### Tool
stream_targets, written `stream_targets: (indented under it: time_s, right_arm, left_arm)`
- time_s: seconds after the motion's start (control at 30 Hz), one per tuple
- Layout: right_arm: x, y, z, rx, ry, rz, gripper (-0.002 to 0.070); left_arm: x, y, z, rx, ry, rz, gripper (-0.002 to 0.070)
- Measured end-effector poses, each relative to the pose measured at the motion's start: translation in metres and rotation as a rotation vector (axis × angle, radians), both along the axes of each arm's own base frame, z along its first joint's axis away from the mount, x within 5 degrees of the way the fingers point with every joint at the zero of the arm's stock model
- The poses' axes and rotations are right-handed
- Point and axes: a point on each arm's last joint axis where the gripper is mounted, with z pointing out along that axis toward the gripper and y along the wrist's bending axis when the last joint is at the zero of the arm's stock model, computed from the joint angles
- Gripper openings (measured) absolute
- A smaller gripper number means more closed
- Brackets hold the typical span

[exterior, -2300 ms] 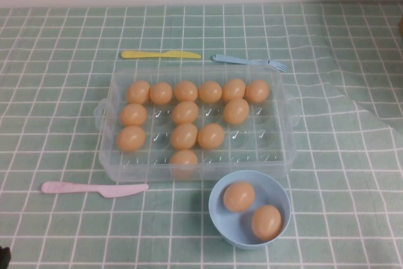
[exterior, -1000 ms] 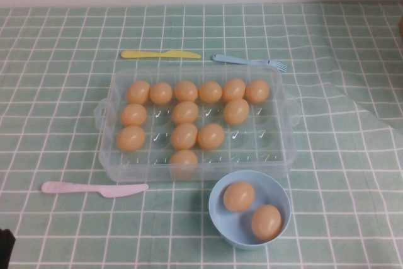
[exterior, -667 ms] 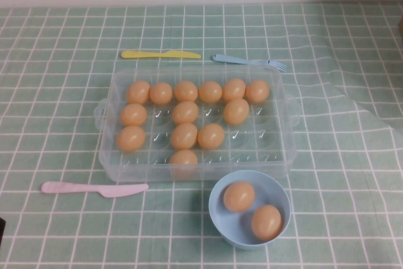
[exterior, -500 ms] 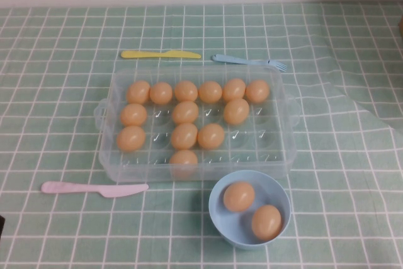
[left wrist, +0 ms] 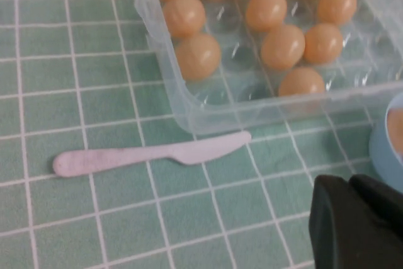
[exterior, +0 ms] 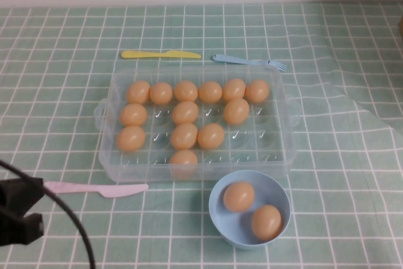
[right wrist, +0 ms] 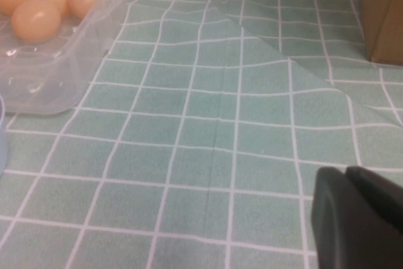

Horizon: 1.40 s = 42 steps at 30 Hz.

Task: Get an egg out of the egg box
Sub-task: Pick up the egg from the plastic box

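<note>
The clear egg box [exterior: 286, 130] stands mid-table with several tan-orange eggs in its wells, such as one egg [exterior: 184, 135] near the middle. My left gripper [exterior: 28, 209] is at the table's front left, near the pink knife's handle and well short of the box. In the left wrist view its dark fingers [left wrist: 356, 218] are pressed together and empty, with the box [left wrist: 208, 114] and eggs [left wrist: 198, 56] ahead. My right gripper [right wrist: 359, 218] shows only in the right wrist view, shut and empty, low over the cloth to the right of the box [right wrist: 56, 74].
A light-blue bowl [exterior: 217, 218] with two eggs sits in front of the box. A pink knife [exterior: 94, 188] lies front left. A yellow knife [exterior: 160, 54] and a blue fork [exterior: 249, 62] lie behind the box. The cloth is folded at the right [right wrist: 283, 55], beside a brown box [right wrist: 381, 11].
My left arm has come into the high view at the front left, toward the pink knife. The eggs, box and bowl have not moved.
</note>
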Motion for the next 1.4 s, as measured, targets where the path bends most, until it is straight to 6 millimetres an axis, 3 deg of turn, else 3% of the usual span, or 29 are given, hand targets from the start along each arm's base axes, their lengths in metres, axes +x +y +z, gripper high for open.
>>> stream_targets:
  time_s: [0.27,0.53,0.8,1.1,1.2,1.4]
  right_arm:
    - [0.0,0.0,0.0,0.0,0.0,0.0,-0.0017]
    - [0.0,0.0,0.0,0.0,0.0,0.0,-0.0017]
    - [0.0,0.0,0.0,0.0,0.0,0.0,-0.0017]
    - [0.0,0.0,0.0,0.0,0.0,0.0,-0.0017]
    - [0.0,0.0,0.0,0.0,0.0,0.0,-0.0017]
    - [0.0,0.0,0.0,0.0,0.0,0.0,-0.0016]
  left_arm:
    - [0.075,-0.017,0.026,0.247,0.182,-0.272,-0.0005]
    - [0.158,-0.057,0.015,0.507,0.343,-0.587,-0.0004]
    - [0.196,-0.106,-0.002,0.777,0.378,-0.751,-0.0005]
    - [0.219,-0.121,-0.022,0.871,0.37,-0.822,0.0001]
    - [0.227,-0.123,-0.035,0.896,0.377,-0.827,0.0081]
    - [0.241,-0.125,-0.053,0.96,0.358,-0.827,0.0372]
